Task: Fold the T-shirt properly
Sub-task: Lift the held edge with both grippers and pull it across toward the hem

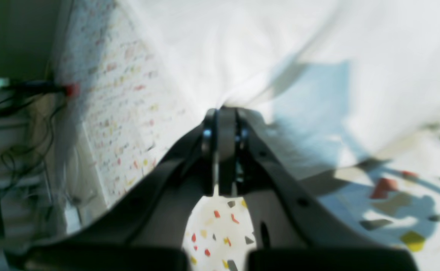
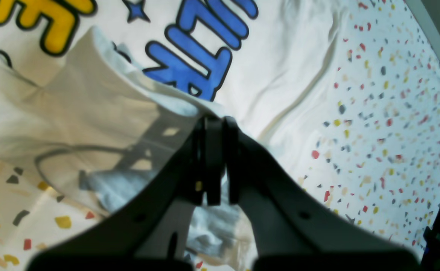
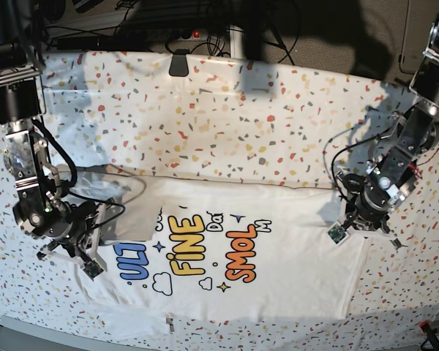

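White table cover [image 3: 278, 124] speckled with coloured flecks, black cables [image 3: 168, 33] behind its far edge

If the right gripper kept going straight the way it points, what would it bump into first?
Probably more of the T-shirt. The right gripper is shut on a lifted fold of it, and the printed front with the blue letters lies just ahead. Depth is hard to judge, so the table cover underneath may follow quickly.

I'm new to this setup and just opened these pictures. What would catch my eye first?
The white T-shirt with bright FINE and SMOL lettering lies spread near the front of the speckled table cover. Both arms pinch it: the right gripper lifts a flap over the blue letters, and the left gripper clamps the opposite edge.
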`<state>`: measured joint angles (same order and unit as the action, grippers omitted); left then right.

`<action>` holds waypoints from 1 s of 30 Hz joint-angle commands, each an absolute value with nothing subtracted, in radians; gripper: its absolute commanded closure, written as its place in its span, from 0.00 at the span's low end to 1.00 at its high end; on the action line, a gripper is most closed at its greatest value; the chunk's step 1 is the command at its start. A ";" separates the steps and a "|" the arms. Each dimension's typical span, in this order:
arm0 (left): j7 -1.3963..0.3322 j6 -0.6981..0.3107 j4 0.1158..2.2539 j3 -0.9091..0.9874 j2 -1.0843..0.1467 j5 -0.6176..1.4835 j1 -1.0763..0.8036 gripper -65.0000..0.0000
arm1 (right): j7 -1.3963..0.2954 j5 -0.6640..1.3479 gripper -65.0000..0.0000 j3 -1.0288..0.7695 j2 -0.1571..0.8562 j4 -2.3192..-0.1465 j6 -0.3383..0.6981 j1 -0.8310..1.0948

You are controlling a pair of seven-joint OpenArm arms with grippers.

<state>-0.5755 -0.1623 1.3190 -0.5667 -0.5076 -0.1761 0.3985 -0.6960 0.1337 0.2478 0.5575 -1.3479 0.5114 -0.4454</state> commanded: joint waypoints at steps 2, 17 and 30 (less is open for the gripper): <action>-0.576 -0.138 1.322 -0.556 -0.501 -0.186 0.424 1.00 | -0.673 0.118 1.00 0.239 0.573 -1.345 0.493 -0.493; -0.576 -0.137 1.320 -0.556 -0.496 -0.232 0.435 1.00 | -0.609 -0.002 1.00 0.239 0.447 -1.101 0.487 -0.641; -0.549 -0.051 1.320 -0.556 -0.496 -0.246 0.435 1.00 | -0.592 -0.057 1.00 0.239 0.435 -1.095 0.380 -0.643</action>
